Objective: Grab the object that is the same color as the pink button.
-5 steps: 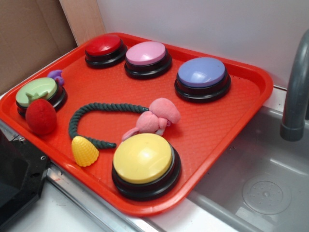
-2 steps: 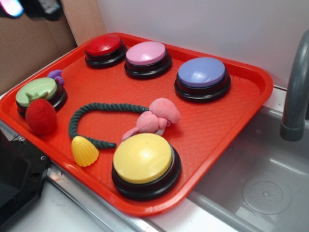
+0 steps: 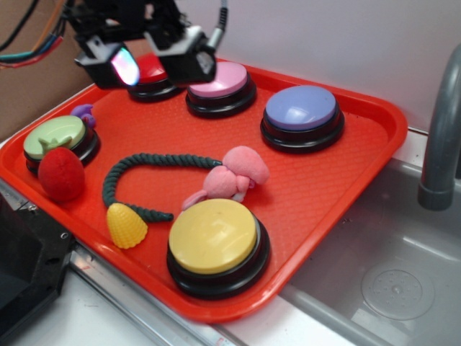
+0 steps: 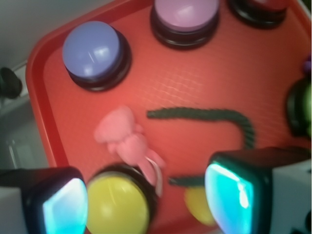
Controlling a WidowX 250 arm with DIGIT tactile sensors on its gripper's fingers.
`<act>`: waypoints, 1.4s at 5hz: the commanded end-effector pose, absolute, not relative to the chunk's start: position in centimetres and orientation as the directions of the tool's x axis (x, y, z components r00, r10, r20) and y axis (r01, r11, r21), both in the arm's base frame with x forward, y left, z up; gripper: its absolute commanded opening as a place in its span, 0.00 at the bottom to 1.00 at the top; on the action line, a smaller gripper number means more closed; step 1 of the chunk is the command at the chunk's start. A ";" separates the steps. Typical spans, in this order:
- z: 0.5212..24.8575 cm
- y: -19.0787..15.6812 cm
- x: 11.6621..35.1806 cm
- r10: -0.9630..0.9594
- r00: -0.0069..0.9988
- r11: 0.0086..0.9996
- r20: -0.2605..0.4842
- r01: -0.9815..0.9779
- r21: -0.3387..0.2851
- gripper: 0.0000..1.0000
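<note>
The pink plush toy [image 3: 232,176] lies in the middle of the red tray [image 3: 360,166], just behind the yellow button [image 3: 213,236]; in the wrist view the toy [image 4: 124,136] sits above the yellow button [image 4: 117,204]. The pink button [image 3: 217,79] stands at the back of the tray, between the red button [image 3: 153,72] and the lavender-blue one [image 3: 300,108]; from the wrist the pink button [image 4: 185,12] is at the top edge. My gripper [image 3: 153,63] hangs open over the back left of the tray, high above the toy, with nothing between its fingers [image 4: 229,195].
A dark green rope [image 3: 137,169] curves beside the toy. A yellow ridged cone [image 3: 126,225], a fuzzy red ball [image 3: 61,174] and a green button [image 3: 54,137] line the tray's left side. A steel sink [image 3: 389,267] with a grey tap [image 3: 439,144] lies right.
The gripper has come into the exterior view from the upper left and now hangs over the red and pink buttons. The things on the tray have not moved.
</note>
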State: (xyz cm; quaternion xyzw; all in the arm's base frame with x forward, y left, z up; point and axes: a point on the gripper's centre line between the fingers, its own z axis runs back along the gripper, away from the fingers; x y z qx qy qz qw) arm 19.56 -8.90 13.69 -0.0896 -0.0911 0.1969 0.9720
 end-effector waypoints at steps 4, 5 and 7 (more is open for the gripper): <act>3.0 -12.3 22.8 0.378 0.922 0.925 0.087 -0.372 -0.077 1.00; 3.2 -12.4 22.5 0.372 0.922 0.927 0.105 -0.364 -0.089 0.04; 8.2 -10.4 22.2 0.218 0.969 0.975 0.120 -0.212 -0.064 0.00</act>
